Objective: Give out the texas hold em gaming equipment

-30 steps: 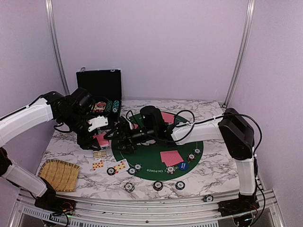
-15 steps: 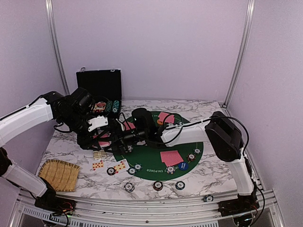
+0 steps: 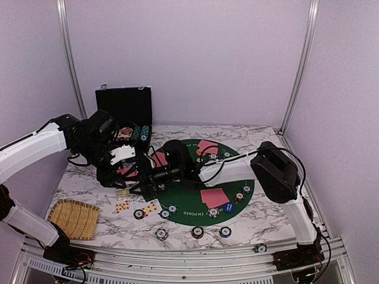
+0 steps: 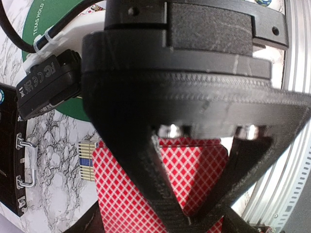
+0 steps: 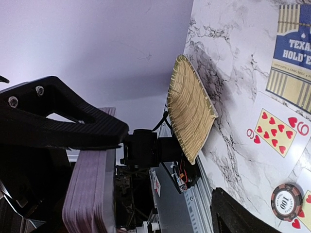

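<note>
Deck of red-backed cards is off the surface, clenched in the left end effector at centre-left of the top view, in front of the black chip case. Right end effector reaches in from the right of that frame and meets it head-on. Its jaws stand apart, nothing gripped. Right wrist view: deck is edge-on at lower left, card edges running up-down in frame. One left-gripper finger sits just over the deck's top end, a right-gripper finger is well apart at lower right. So the deck is inside the right gripper's gap but hard against one side, not centred. Can't tell if the near right-gripper finger touches the stack. Left wrist view: the right fingers come down from the top of frame over the red back, with the deck's long axis running roughly top-to-bottom, in line with that approach. My read: the handover or peel turns on that offset. Left arm is the holder, right arm does the taking.
</note>
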### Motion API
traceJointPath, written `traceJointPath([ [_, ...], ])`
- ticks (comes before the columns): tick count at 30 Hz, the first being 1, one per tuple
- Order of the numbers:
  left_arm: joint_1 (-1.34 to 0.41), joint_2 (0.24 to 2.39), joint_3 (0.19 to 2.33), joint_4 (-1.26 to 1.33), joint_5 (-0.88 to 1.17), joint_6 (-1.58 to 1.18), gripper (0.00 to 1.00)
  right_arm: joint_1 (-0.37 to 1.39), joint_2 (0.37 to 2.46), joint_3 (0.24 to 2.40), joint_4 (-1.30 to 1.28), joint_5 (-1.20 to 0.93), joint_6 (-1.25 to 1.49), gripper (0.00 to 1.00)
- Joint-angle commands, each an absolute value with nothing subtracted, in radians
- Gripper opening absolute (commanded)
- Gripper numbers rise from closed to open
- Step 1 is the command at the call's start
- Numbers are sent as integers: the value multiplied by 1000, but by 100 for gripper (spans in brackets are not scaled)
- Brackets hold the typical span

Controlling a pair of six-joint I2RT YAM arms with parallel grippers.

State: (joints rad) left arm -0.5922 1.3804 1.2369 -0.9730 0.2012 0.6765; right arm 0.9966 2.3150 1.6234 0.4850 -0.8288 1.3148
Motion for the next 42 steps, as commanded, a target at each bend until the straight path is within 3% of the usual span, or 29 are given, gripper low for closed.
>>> traceJointPath([
  [1, -589, 1367, 1258, -979, 225, 675, 0, 976, 2280, 1576, 489, -807, 1316, 79],
  [27, -589, 1365, 1259, -980, 211, 676, 0, 933, 2149, 1453, 494, -798, 1292, 30],
  [34, -589, 1369, 1257, -980, 209, 676, 0, 933, 2127, 1443, 505, -796, 1296, 21],
  [36, -589, 1369, 1254, -979, 205, 678, 0, 935, 2125, 1441, 509, -796, 1299, 23],
  [40, -589, 1368, 1250, -980, 205, 678, 0, 947, 2137, 1466, 495, -802, 1287, 57],
  [42, -589, 1370, 1252, -980, 209, 678, 0, 956, 2145, 1484, 477, -796, 1273, 67],
])
